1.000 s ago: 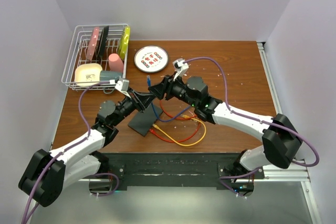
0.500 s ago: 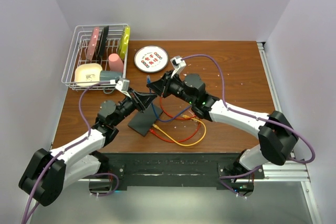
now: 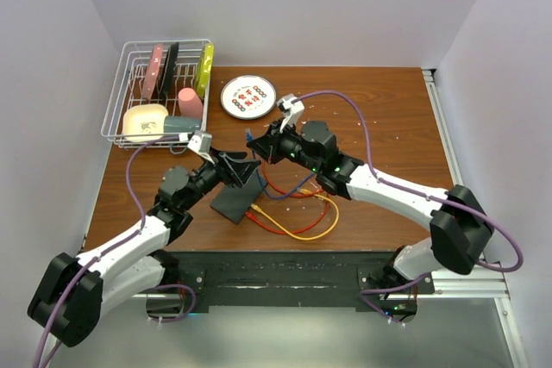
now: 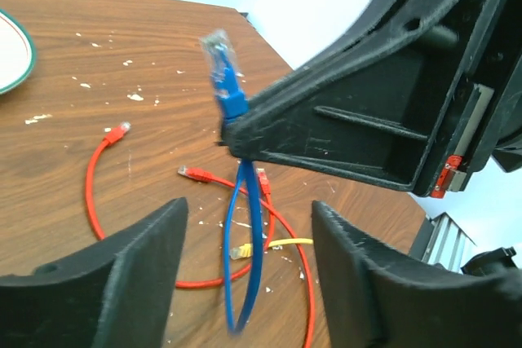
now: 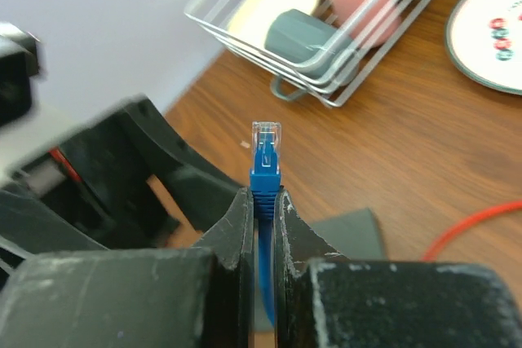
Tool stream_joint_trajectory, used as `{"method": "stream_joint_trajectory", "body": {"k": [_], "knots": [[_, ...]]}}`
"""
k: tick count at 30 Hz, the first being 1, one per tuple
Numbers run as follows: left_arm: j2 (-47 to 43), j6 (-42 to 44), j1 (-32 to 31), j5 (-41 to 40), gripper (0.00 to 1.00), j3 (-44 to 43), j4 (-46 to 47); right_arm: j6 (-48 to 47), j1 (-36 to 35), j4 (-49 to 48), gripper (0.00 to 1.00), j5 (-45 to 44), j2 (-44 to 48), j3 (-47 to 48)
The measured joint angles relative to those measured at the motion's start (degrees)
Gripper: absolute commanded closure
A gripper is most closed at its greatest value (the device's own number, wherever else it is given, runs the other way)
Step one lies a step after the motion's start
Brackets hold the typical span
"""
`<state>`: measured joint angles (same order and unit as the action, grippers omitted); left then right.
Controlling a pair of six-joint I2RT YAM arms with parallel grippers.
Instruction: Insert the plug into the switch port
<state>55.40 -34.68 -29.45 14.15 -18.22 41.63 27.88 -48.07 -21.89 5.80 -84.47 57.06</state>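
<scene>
The right gripper (image 5: 261, 201) clenched the blue plug (image 5: 266, 148) aloft, the left gripper (image 4: 249, 222) gaping beside it (the switch (image 3: 235, 202) lay flat below them), so aligning plug with port seemed next.

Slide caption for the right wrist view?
Right fingers pinch the blue plug by its boot, the switch lying just beyond.

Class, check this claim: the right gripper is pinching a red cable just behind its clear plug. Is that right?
Not quite: it is a blue cable, not a red one. The right wrist view shows the right gripper pinching it just behind its clear plug.
</scene>
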Motion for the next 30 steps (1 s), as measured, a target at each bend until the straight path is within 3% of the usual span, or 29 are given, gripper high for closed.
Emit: {"method": "stream_joint_trajectory", "body": {"k": [14, 30], "knots": [[-9.3, 1.5, 0.1, -4.0, 0.28, 0.3, -6.1, -20.8, 0.0, 17.3, 1.0, -3.5, 17.6, -5.0], [-5.6, 1.3, 3.3, -0.9, 0.31, 0.3, -7.1, -24.1, -5.2, 25.8, 1.0, -6.9, 18.7, -9.8]]}}
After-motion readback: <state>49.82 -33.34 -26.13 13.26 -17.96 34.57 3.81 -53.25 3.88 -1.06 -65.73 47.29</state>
